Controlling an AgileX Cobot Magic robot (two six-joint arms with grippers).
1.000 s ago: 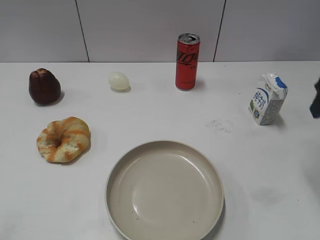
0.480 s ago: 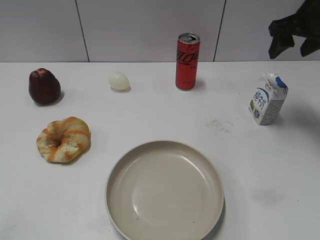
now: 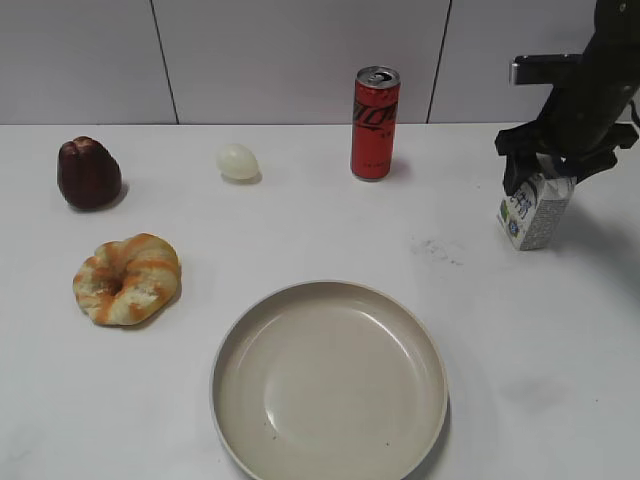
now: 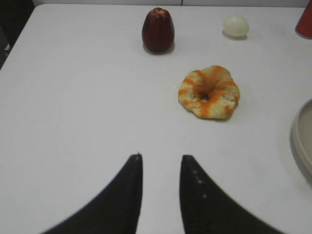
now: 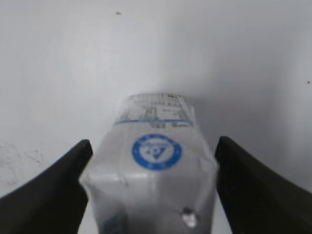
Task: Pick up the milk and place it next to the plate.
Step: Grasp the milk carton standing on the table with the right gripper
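Right end effector (image 3: 549,176) is sitting down over the top of the milk (image 3: 534,212), fingers spread apart, one on each side of the carton. Wrist view: both dark fingers (image 5: 53,183) are flanking the milk (image 5: 153,168) with slim gaps showing; contact cannot be told. Carton top is showing a round blue logo.

Milk is standing on the counter (image 3: 300,220) at far right, well apart from the plate (image 3: 329,381), which is lying at the near middle edge.

Left end effector (image 4: 161,168) is hovering over bare counter (image 4: 73,97), fingers a little apart, gripping nothing. Ahead of it in its wrist view: bread ring (image 4: 209,92), dark red fruit (image 4: 158,30), pale egg (image 4: 236,26), and the plate rim (image 4: 302,136) cutting in at the right edge.

Exterior view, outward from the milk:
- red can (image 3: 375,123) standing upright toward the back, left of the carton
- egg (image 3: 238,161) further left
- dark red fruit (image 3: 88,173) at far left
- bread ring (image 3: 127,278) in front of the fruit, left of the plate
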